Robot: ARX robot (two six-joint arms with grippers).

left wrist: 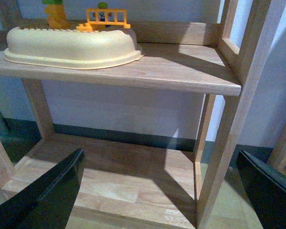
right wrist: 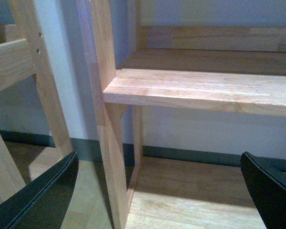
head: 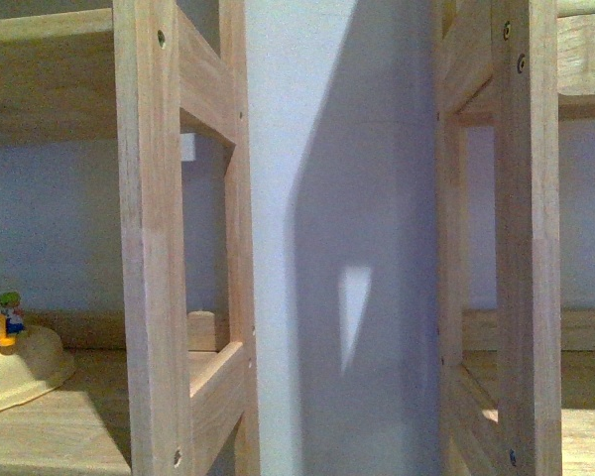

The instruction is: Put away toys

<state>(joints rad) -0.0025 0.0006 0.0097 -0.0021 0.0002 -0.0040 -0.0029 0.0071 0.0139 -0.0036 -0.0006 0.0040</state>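
The orange-yellow plush animal is out of view in all three views. My left gripper point(left wrist: 157, 193) is open and empty, its black fingers point(left wrist: 43, 191) spread wide in front of the lower board point(left wrist: 109, 186) of a wooden shelf unit. My right gripper point(right wrist: 155, 195) is open and empty, its black fingers point(right wrist: 38, 198) spread in front of the lower board point(right wrist: 190, 200) of a second wooden shelf unit. Neither gripper shows in the front view.
A cream plastic tub point(left wrist: 71, 45) sits on the left unit's shelf point(left wrist: 181, 71), also in the front view point(head: 20, 372). On it are an orange toy fence point(left wrist: 107, 18) and a small green-capped figure point(head: 10, 309). Upright posts point(head: 154, 248) point(head: 521, 248) flank a pale wall point(head: 337, 198).
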